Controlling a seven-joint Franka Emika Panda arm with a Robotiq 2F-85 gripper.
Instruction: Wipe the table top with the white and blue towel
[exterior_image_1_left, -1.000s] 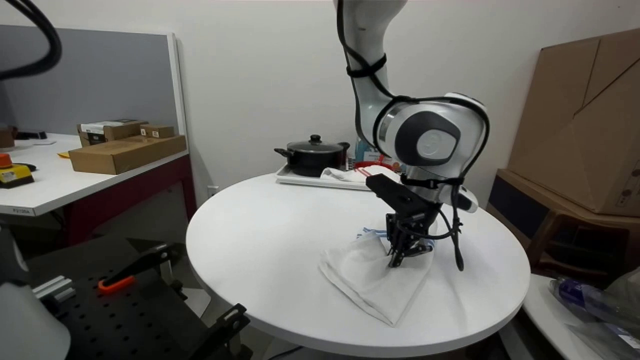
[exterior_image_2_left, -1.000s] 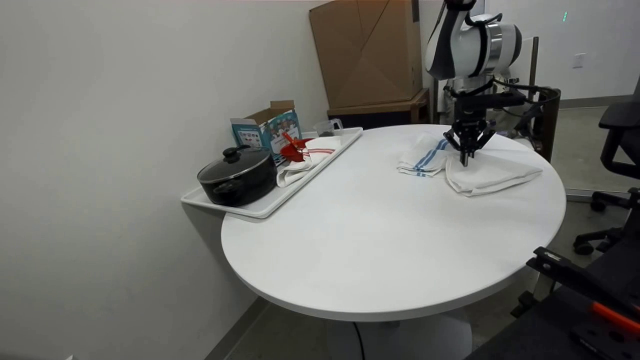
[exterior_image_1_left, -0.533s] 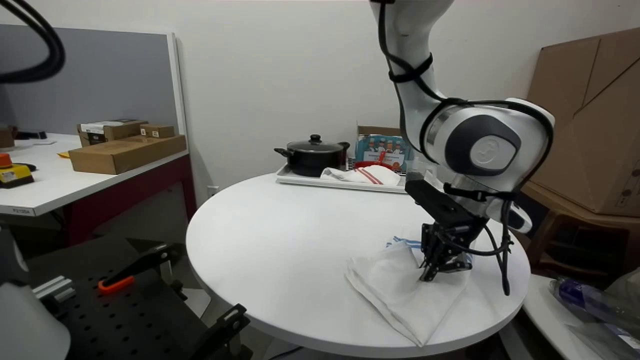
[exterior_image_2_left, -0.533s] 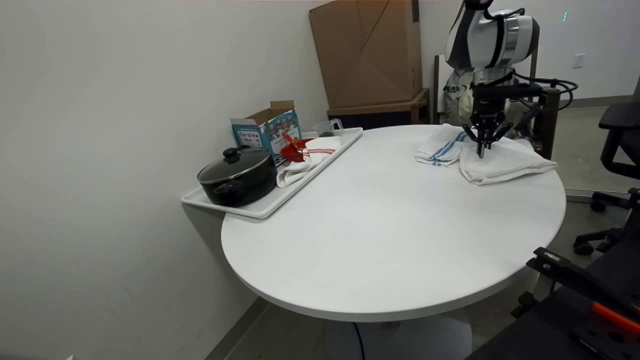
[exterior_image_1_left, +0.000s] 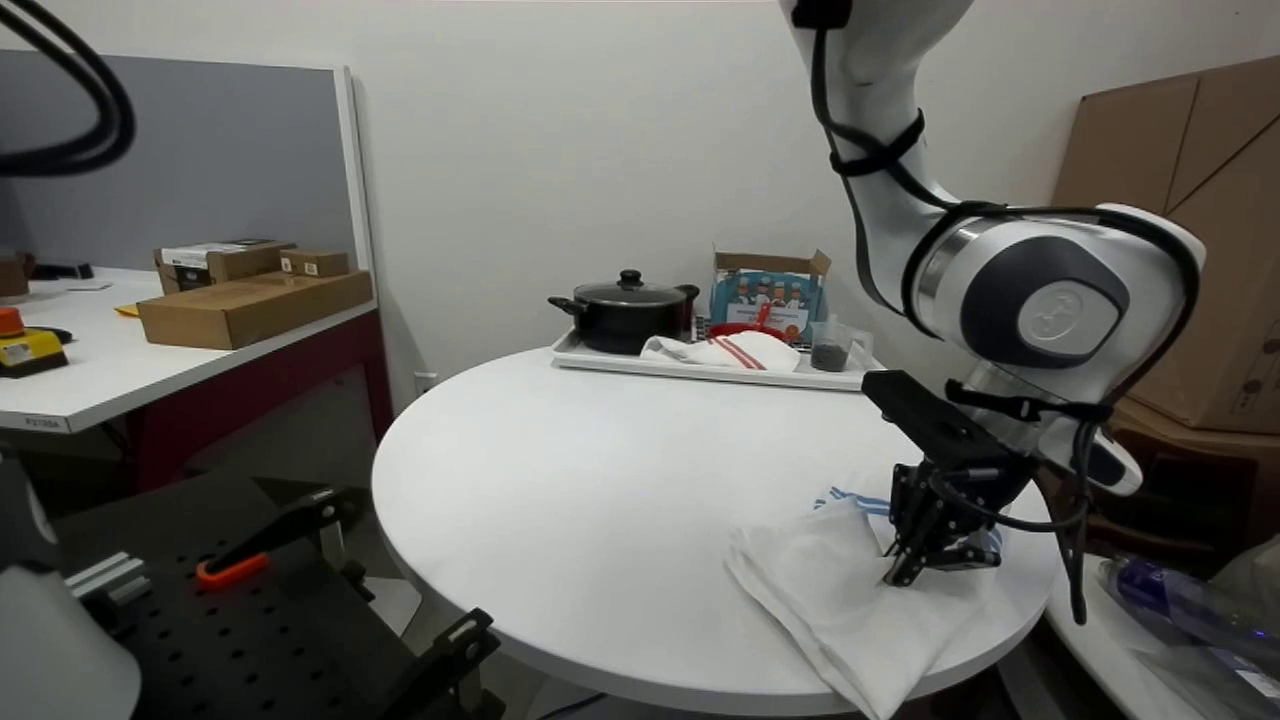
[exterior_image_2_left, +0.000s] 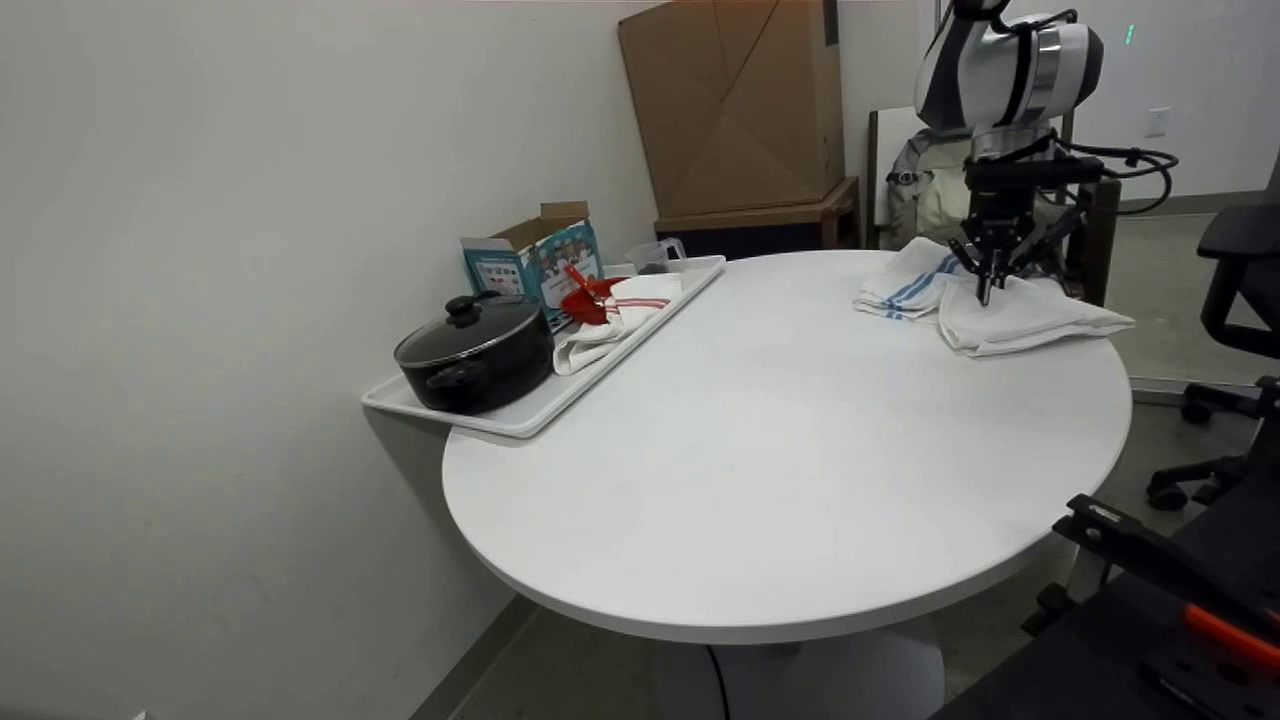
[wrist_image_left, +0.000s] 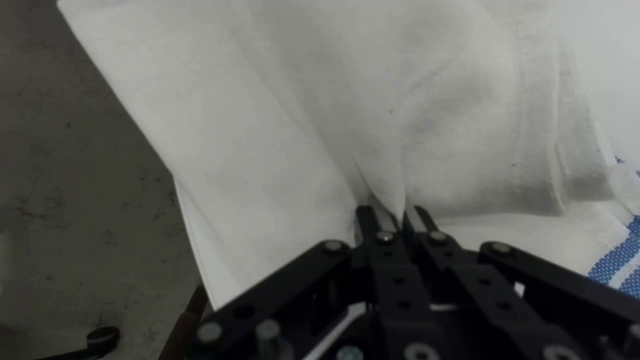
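The round white table top (exterior_image_1_left: 540, 520) shows in both exterior views (exterior_image_2_left: 760, 480), and a bit of it in the wrist view (wrist_image_left: 605, 65). The white and blue towel (exterior_image_1_left: 830, 580) lies folded near its edge; it also shows in an exterior view (exterior_image_2_left: 1030, 322). Its blue stripes are beside and behind the gripper. One towel corner reaches past the table rim. In the wrist view the towel (wrist_image_left: 280, 165) has a pinched fold between the fingertips, with floor beyond its edge. My gripper (exterior_image_1_left: 900, 578) points down, shut on the towel, also seen in both other views (exterior_image_2_left: 986, 295) (wrist_image_left: 395, 215).
A white tray (exterior_image_1_left: 690, 373) at the table's wall side holds a black lidded pot (exterior_image_1_left: 628, 318), a white cloth with red stripes (exterior_image_1_left: 755, 350), a red utensil, a blue box (exterior_image_1_left: 768, 300) and a clear cup (exterior_image_1_left: 832, 348). A large cardboard box (exterior_image_2_left: 740, 110) stands behind the table.
My gripper has dragged the towel across the table toward its edge, rightward in both exterior views. The towel's corner has come over the rim. The tray and its things have not moved.
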